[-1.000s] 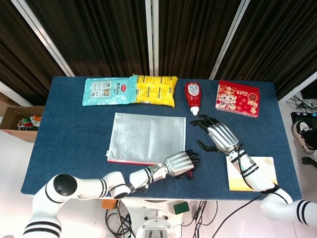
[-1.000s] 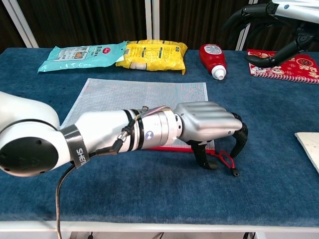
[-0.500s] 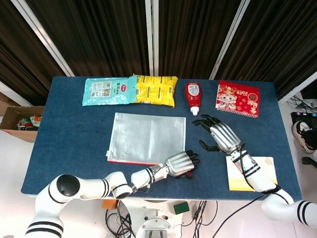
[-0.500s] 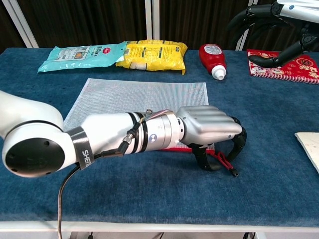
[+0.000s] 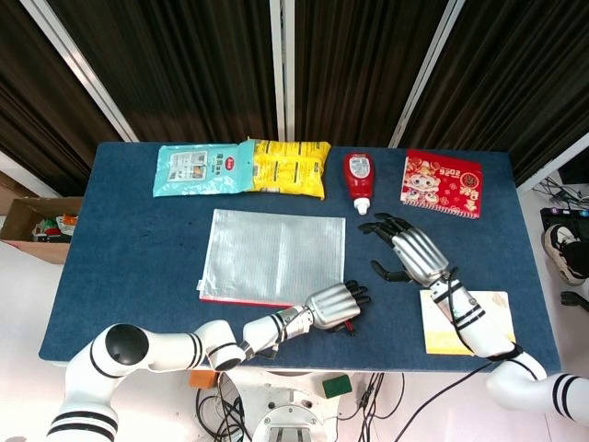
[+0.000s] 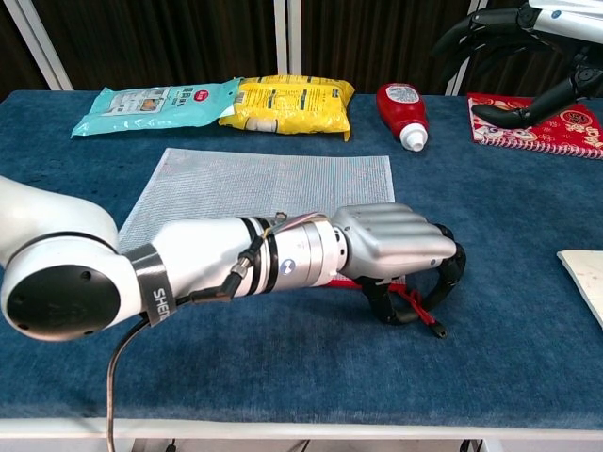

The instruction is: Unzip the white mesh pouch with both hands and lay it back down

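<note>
The flat white mesh pouch with a red zipper edge [image 5: 273, 256] lies mid-table, looking light, limp and apparently empty, so it should be pinned by one hand while the other takes the red pull cord [image 6: 421, 311] at its near right corner. The left hand [image 6: 394, 247] curls its fingers over that cord, gripping it between them. The right hand [image 5: 410, 253] hovers just right of the pouch, fingers spread wide, holding nothing.

Flat white mesh pouch [image 5: 273, 255], its woven surface fine-gridded and faintly silvery, edged by a red zip strip. Matt dark-blue cloth table cover [image 6: 283, 367] with a soft, felt-like nap. Left hand [image 6: 400, 247]: smooth brushed-metal shell, black plastic fingers [image 6: 452, 268]. Right hand [image 5: 409, 252]: same finish. Glossy red plastic squeeze bottle [image 5: 359, 177]; shiny yellow plastic snack bag [image 5: 290, 168]; shiny teal plastic packet [image 5: 198, 169].
</note>
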Tool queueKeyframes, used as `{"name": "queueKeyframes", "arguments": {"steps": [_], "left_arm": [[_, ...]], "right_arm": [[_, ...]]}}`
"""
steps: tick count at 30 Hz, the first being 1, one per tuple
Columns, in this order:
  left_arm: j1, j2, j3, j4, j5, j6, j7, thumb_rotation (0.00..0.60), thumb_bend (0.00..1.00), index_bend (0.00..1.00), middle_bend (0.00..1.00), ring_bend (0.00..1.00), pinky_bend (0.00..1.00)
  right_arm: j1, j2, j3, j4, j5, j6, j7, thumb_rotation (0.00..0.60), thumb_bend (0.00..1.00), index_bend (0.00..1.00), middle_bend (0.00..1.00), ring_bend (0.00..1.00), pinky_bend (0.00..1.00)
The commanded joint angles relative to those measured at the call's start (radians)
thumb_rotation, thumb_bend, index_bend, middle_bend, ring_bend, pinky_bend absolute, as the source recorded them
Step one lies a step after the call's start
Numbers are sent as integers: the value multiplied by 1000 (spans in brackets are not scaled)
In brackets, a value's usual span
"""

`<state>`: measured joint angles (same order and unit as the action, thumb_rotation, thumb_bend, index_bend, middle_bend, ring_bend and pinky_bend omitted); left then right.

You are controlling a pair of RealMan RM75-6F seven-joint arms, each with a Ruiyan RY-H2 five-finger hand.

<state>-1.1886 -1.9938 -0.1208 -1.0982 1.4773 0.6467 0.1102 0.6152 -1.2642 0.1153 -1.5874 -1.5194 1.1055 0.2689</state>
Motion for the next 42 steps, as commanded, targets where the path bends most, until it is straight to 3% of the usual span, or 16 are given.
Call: {"name": "queueKeyframes", "arguments": {"steps": [1, 13, 19, 29, 34, 42], "left_arm": [[-1, -1, 1, 0, -1, -1, 3, 600, 398, 519, 186, 99, 163], [9, 4, 9, -8, -8, 4, 3, 600, 459, 570, 208, 100, 161], [46, 39, 13, -57, -1, 65, -10, 600, 484, 585, 208, 100, 162], [223, 191, 7, -243, 34, 375, -107, 600, 508, 605, 208, 97, 160], [313, 222, 1, -295, 55, 535, -134, 600, 555, 635, 197, 80, 150], [380, 253, -21, -373, 71, 647, -117, 600, 560, 640, 193, 72, 149]], "right_arm": [[-1, 0, 0, 1, -1, 2, 3, 600, 379, 239, 315, 104, 237], [-12, 5, -2, 6, -5, 16, 19, 600, 379, 239, 314, 103, 229], [-20, 17, -3, 6, -10, 28, 29, 600, 379, 239, 314, 103, 227], [-50, 74, -16, -4, -34, 63, 66, 600, 407, 239, 312, 99, 224], [-58, 83, -24, 4, -45, 70, 74, 600, 431, 239, 312, 99, 223], [-55, 93, -41, -18, -68, 53, 14, 600, 438, 294, 335, 101, 232]]}}
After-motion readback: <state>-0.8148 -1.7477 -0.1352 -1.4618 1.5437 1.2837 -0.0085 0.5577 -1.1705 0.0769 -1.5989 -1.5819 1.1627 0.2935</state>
